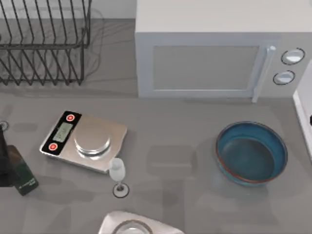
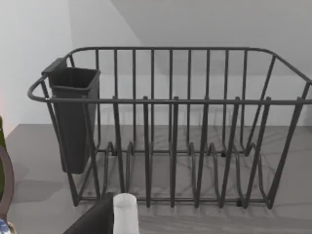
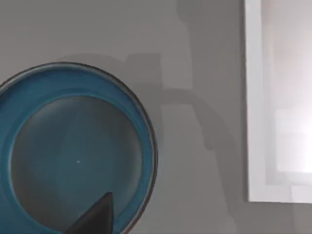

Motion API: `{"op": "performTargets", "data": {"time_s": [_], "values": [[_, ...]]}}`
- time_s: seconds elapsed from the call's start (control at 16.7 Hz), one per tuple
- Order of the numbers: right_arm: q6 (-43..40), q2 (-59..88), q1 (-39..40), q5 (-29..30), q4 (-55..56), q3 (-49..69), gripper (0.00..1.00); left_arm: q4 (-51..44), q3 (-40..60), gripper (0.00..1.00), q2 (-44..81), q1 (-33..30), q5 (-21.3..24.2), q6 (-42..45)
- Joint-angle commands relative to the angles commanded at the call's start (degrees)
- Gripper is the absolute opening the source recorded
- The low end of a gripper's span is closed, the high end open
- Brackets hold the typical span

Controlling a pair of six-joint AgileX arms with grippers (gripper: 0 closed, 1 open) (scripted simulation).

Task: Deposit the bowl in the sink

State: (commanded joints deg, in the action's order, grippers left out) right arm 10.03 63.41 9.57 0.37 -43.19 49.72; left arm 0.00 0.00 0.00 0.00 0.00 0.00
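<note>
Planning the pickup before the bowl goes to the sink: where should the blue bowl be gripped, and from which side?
Probably the bowl by its thin rim, from above, one finger inside the wall and one outside. It sits upright and open on the table, too wide to span. The right side suits, since the right arm's wrist view looks straight down on it.

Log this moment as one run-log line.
stage: pre-grasp | bowl: upright on table's right side, not held | right arm: above bowl, per its wrist view | sink: white edge at right | left arm: parked facing rack

A kitchen counter: microwave (image 1: 209,63), wire dish rack (image 1: 44,41), kitchen scale (image 1: 85,141), wine glass (image 1: 117,171).
</note>
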Motion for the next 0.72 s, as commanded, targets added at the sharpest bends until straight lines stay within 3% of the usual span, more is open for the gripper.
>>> {"op": "performTargets", "data": {"time_s": [0.36, 0.72], "values": [[4.5, 27.1, 4.2, 0.0, -18.8, 21.4, 1.0, 0.0, 0.0, 1.0, 0.0, 0.0, 0.0, 0.0], [6.2, 37.5, 6.0, -0.3, -26.0, 30.3, 1.0, 0.0, 0.0, 1.0, 0.0, 0.0, 0.0, 0.0]]}}
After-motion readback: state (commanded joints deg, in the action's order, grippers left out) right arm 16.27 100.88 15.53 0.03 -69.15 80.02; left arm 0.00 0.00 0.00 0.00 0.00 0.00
